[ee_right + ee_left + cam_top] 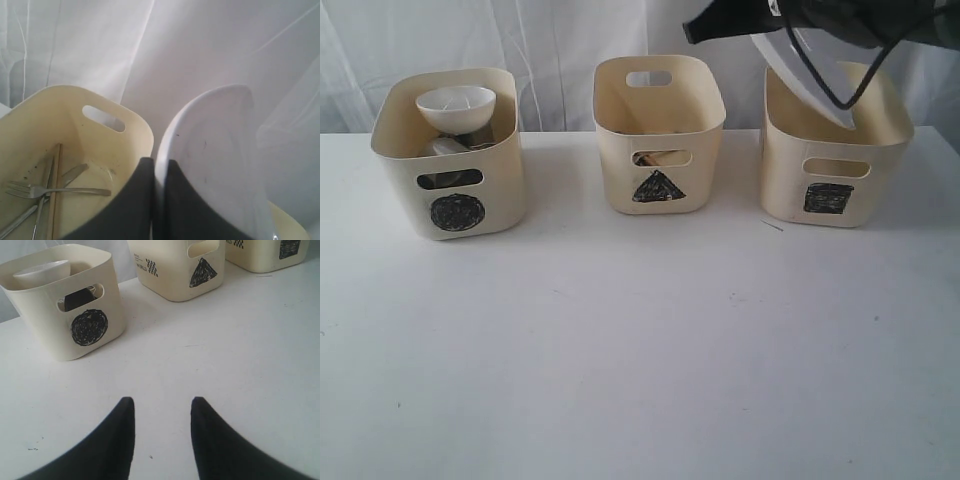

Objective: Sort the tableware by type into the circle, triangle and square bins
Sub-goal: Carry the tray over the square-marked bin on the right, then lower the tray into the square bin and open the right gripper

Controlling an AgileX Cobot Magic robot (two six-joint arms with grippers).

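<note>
Right gripper clamps plate — left gripper parted | white table | curtain behind

White tabletop, white curtain behind.
Draped in soft vertical folds along the far edge; evenly lit, faint specks on the matte surface.

Counted three cream bins, namely one circle bin, one triangle bin and one square bin, together with one white bowl, one large white plate, at least one fork and one knife in view.
</note>
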